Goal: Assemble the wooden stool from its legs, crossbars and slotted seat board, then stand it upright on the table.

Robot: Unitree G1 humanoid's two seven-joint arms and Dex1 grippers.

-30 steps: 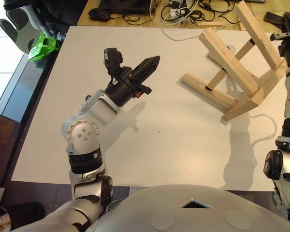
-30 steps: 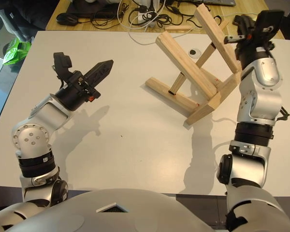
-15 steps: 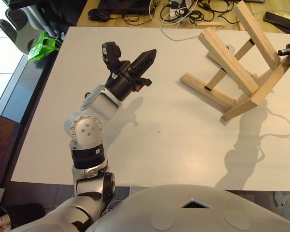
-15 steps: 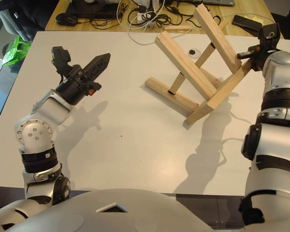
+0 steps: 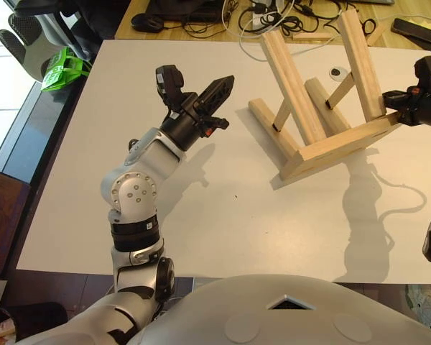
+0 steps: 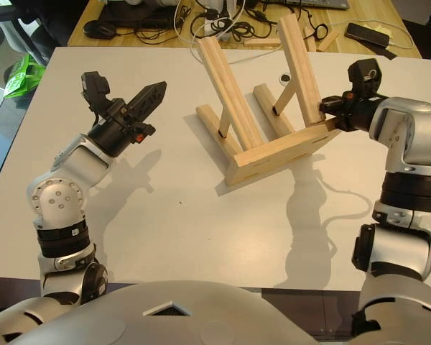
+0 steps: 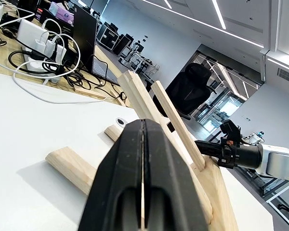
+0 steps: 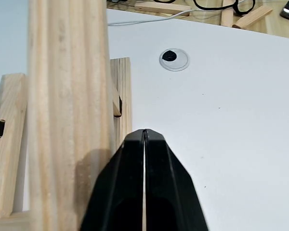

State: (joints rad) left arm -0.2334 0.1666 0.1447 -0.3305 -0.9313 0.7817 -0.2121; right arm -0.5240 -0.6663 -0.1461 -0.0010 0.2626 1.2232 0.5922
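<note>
Your pale wooden stool [image 5: 323,141] sits assembled but tipped over on the far right part of the white table [image 5: 237,215]. Its slotted seat board [image 6: 273,154] stands on edge, and the legs [image 5: 287,79] point away toward the table's far side. You can count four legs. Two lie low against the tabletop and two slant up above them. Two pale, thin crossbars [image 5: 281,115] join them in pairs.

Your right gripper [image 6: 329,108] has its fingers pressed flat together with nothing between them. Its tip meets the right end of the seat board, and in the right wrist view the pale wood runs just beside the black fingers [image 8: 135,192].

Your left gripper [image 5: 230,81] hangs above the table to the left of the stool, well apart from it. It is likewise closed tight and empty, and it points toward the legs.

A round grey cable grommet [image 5: 337,72] is set into the table between the two right-hand legs.
</note>
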